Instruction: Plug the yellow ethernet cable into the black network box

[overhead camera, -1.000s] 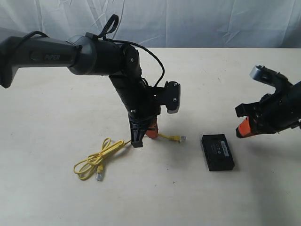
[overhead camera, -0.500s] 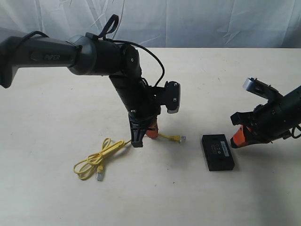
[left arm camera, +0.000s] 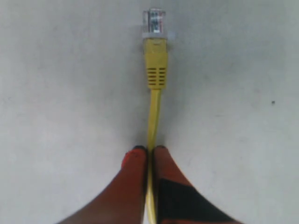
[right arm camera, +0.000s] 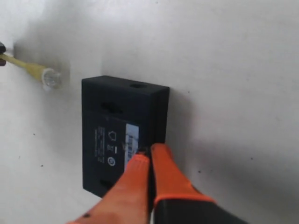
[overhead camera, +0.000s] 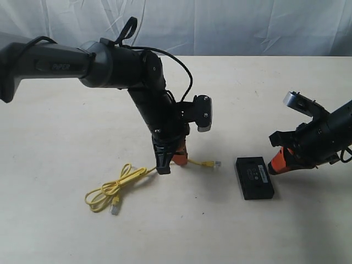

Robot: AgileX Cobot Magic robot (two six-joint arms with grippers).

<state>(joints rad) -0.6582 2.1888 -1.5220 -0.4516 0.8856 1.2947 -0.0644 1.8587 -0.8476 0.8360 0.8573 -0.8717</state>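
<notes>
Over the last second the right end effector, closed and empty, has dropped onto the box at its side away from the cable, apparently to brace it. The left end effector, clamped on the cable behind its plug, has nudged that plug along the table toward the box, still apart from it.

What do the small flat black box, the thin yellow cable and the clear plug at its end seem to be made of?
Small flat black box: probably hard plastic, matte; even dull sheen, moulded edges, a pale printed label.
Thin yellow cable: likely soft rubbery plastic jacket; it curls in loose loops, with a ribbed boot.
Clear plug: transparent rigid plastic; contacts seem to show through.
</notes>
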